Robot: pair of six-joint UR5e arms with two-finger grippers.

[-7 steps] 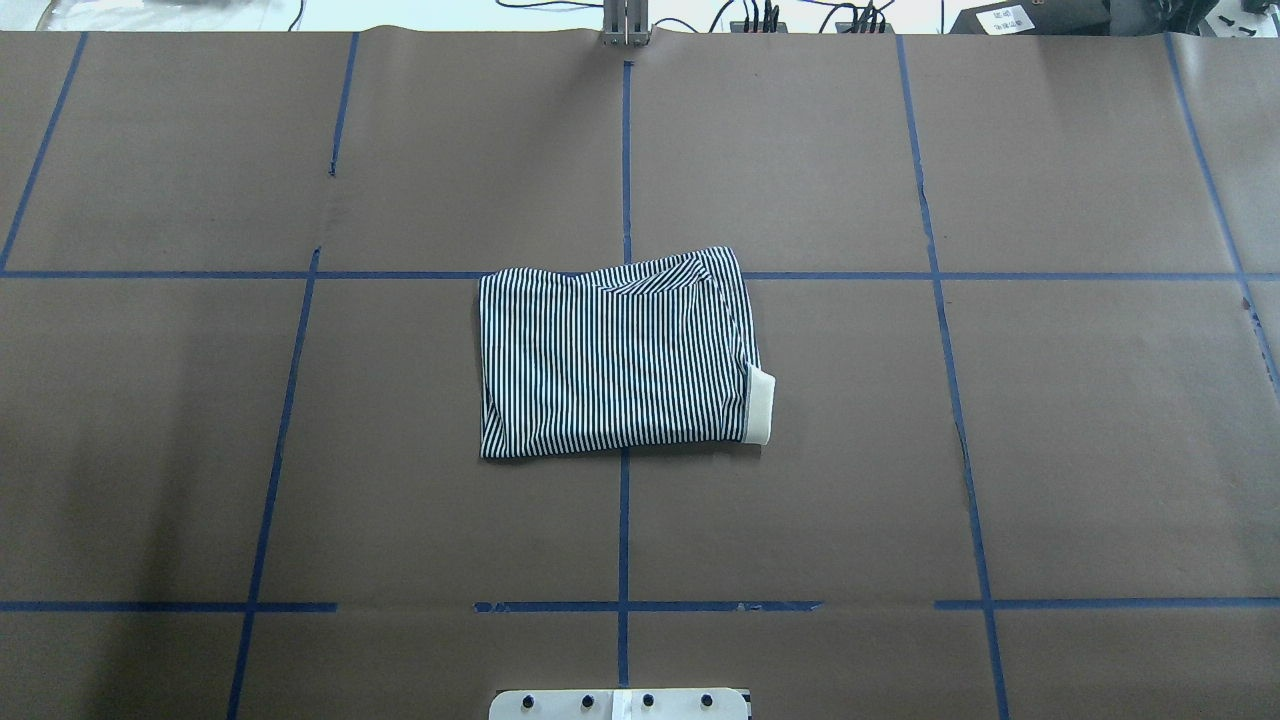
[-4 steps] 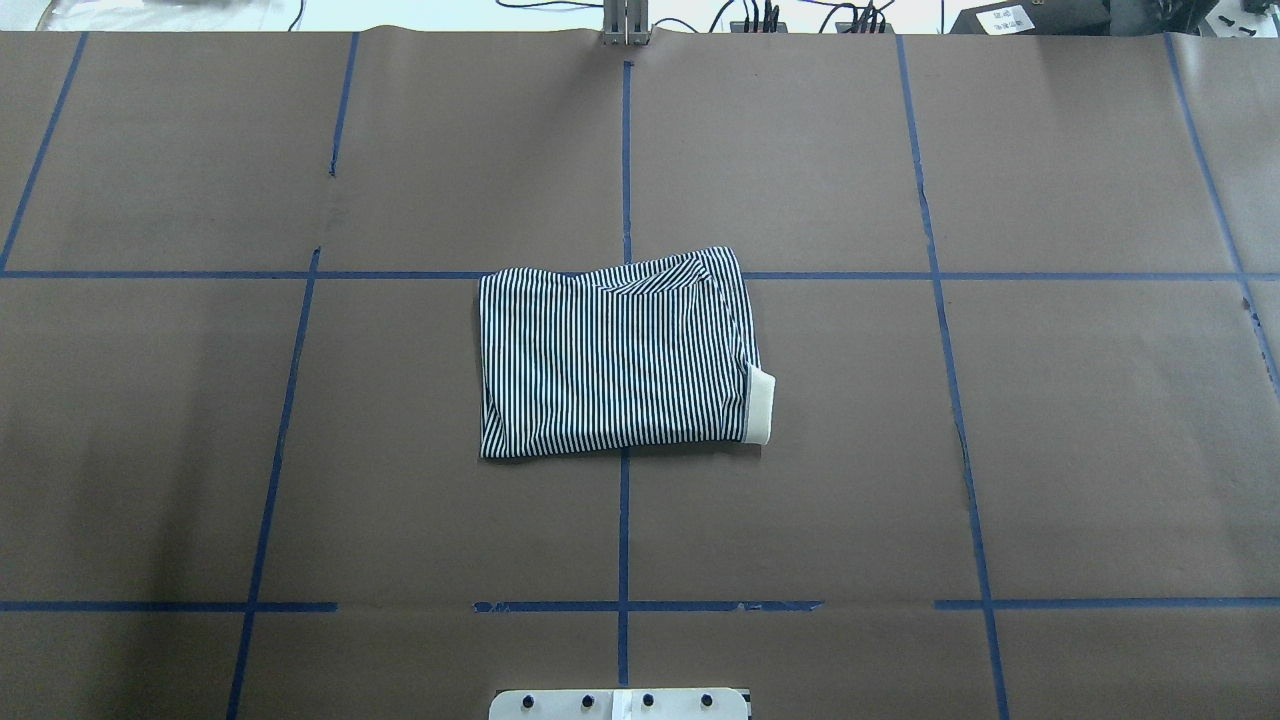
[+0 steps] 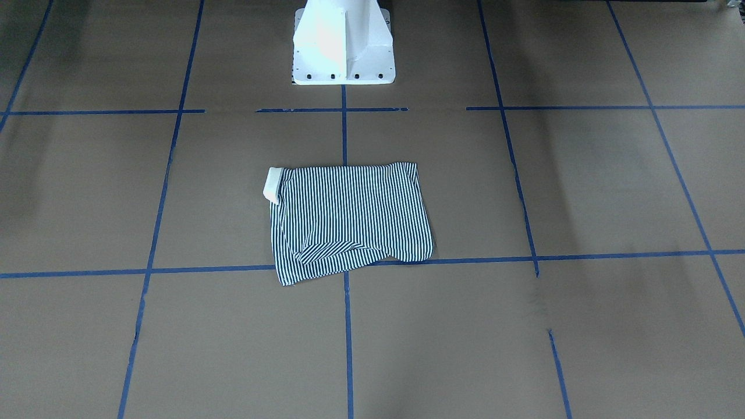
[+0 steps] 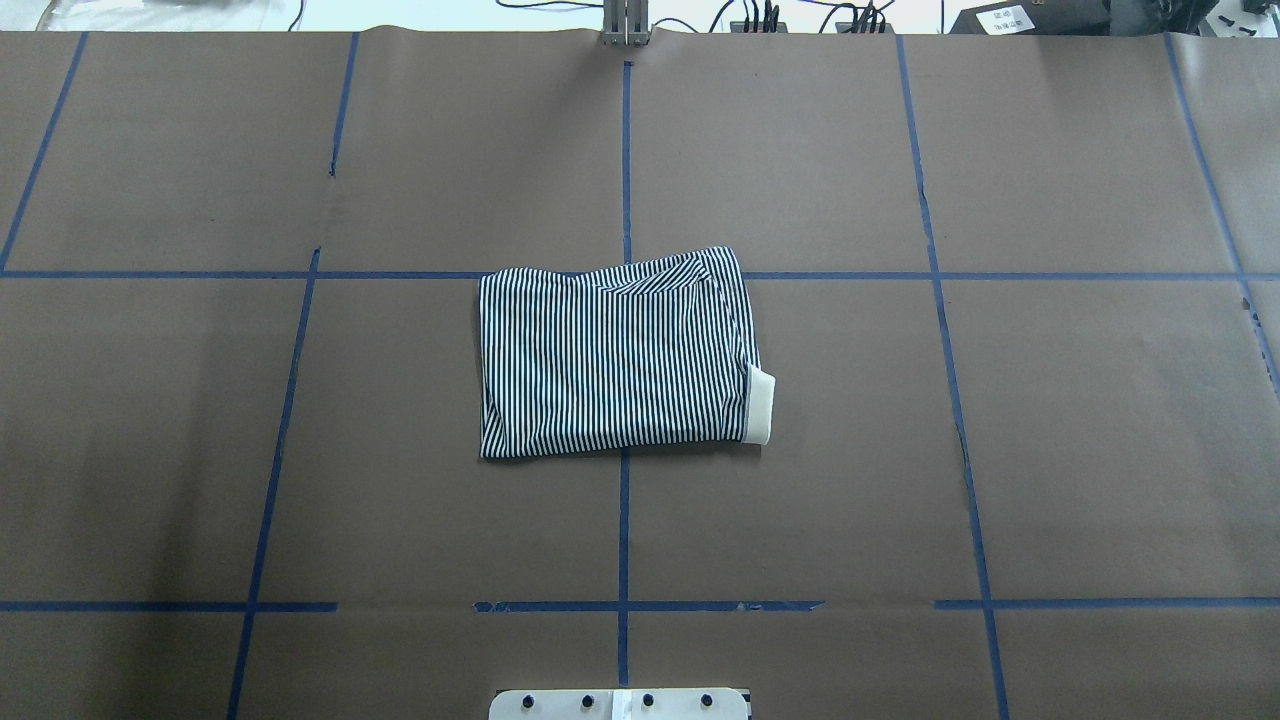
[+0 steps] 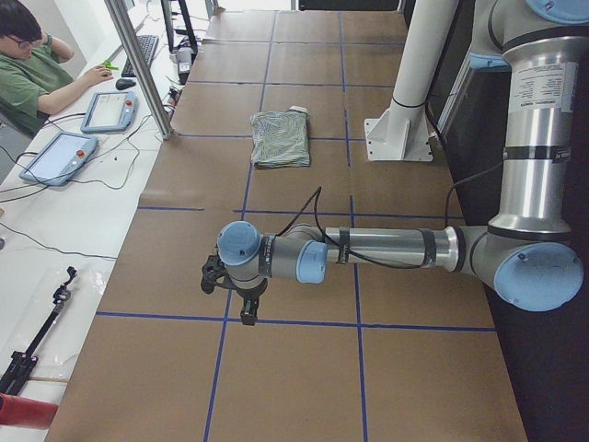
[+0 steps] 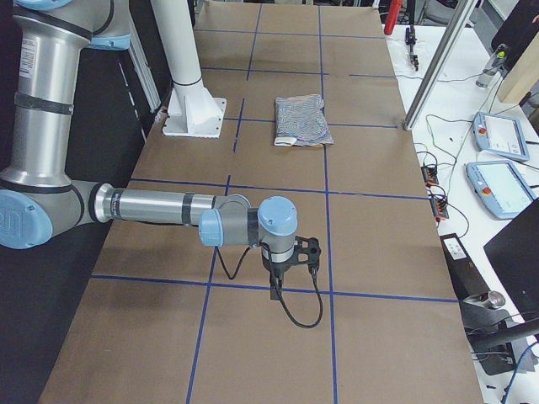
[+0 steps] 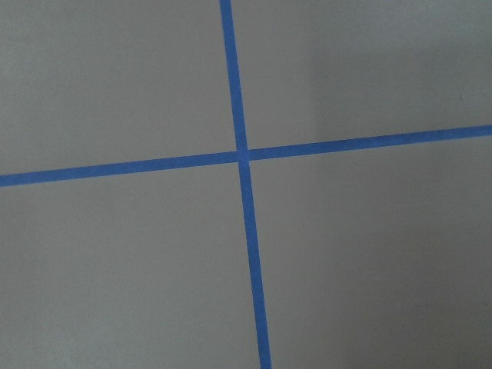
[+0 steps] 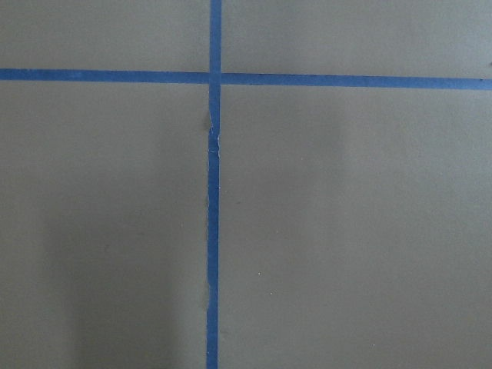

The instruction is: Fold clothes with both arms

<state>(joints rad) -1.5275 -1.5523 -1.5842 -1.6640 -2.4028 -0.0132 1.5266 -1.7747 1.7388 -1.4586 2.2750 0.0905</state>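
Tape [image 4: 624, 530] in blue lines grids the brown table [image 4: 1100, 450]. At its left end the left arm [image 5: 386, 249] reaches out low, the left fingers [image 5: 246, 308] pointing down near a tape crossing; released or clenched, I cannot tell. At the middle the shirt [image 4: 615, 360] lies flat, folded to a rough rectangle astride a tape line, its cream collar [image 4: 760, 405] poking out at the right near corner. At the right end the right arm [image 6: 160, 206] reaches out low likewise, the right fingers [image 6: 276, 282] near another crossing, well apart from the shirt; their state I cannot tell either
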